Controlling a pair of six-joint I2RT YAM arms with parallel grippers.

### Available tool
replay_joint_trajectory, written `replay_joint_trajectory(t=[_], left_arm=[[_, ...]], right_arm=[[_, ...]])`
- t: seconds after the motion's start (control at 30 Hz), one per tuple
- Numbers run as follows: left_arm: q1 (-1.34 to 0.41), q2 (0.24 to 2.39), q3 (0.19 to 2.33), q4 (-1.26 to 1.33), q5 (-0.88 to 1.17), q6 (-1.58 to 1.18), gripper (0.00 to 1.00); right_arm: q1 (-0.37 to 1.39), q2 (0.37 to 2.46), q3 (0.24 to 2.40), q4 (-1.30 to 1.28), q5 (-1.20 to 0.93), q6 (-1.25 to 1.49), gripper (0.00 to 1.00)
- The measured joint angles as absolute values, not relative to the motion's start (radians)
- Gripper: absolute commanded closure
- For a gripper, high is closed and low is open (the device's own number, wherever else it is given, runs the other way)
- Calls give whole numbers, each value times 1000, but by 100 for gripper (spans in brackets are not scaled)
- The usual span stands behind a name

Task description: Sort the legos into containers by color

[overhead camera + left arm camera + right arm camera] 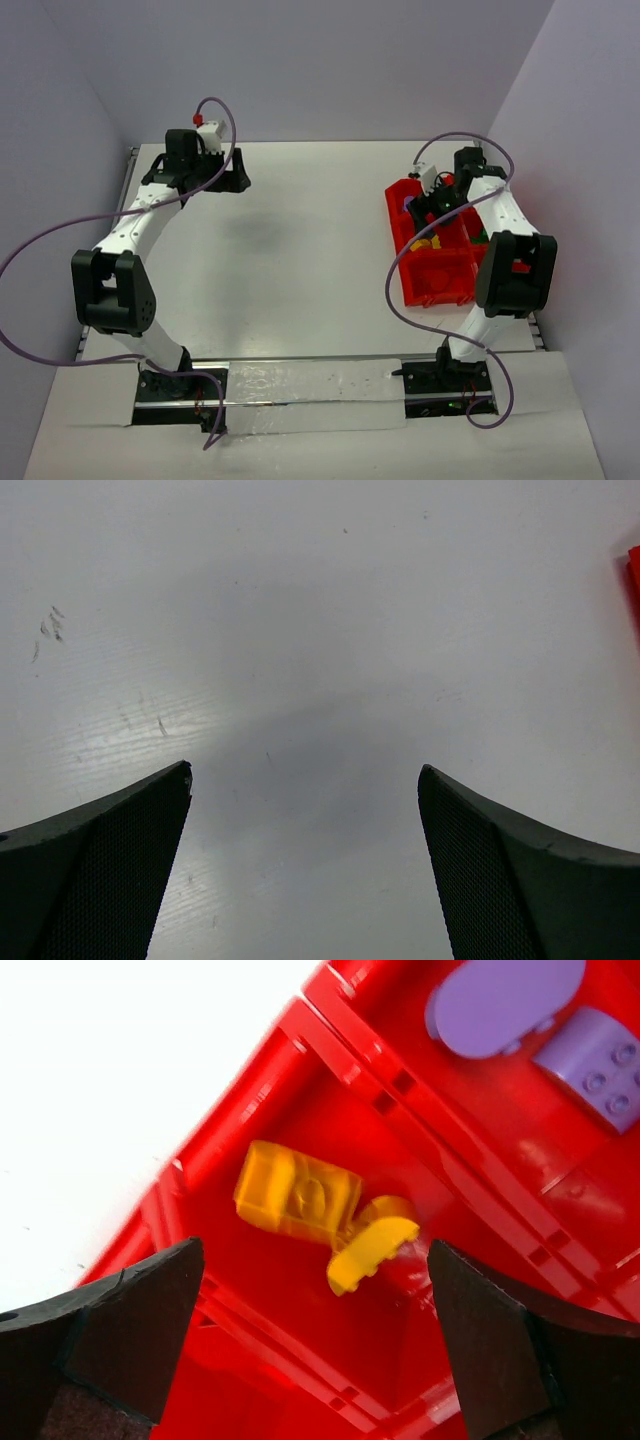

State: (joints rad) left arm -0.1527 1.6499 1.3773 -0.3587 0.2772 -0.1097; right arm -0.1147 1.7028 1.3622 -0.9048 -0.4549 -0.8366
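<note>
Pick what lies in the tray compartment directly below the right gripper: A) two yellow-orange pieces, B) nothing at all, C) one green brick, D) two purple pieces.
A: in the right wrist view, a yellow-orange brick and a curved yellow piece lie in the red tray compartment below the open right gripper, while the purple pieces sit in a neighbouring compartment.

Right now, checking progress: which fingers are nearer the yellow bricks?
Right: the right fingers hang over the yellow bricks in the tray; the left fingers sit far across the table.
</note>
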Motion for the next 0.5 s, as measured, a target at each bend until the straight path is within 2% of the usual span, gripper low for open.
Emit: replay_joint_trajectory(t=[0.17, 0.4, 0.5], left_arm=[[-136, 1647, 1379, -419, 275, -110, 1], [-80, 1602, 1383, -487, 267, -112, 1], [-73, 1542, 1365, -488, 228, -111, 1]], right_arm=[[-75, 1679, 1429, -901, -495, -715, 0], [33, 1664, 1650, -830, -493, -404, 0], [85, 1641, 1651, -764, -490, -289, 0]])
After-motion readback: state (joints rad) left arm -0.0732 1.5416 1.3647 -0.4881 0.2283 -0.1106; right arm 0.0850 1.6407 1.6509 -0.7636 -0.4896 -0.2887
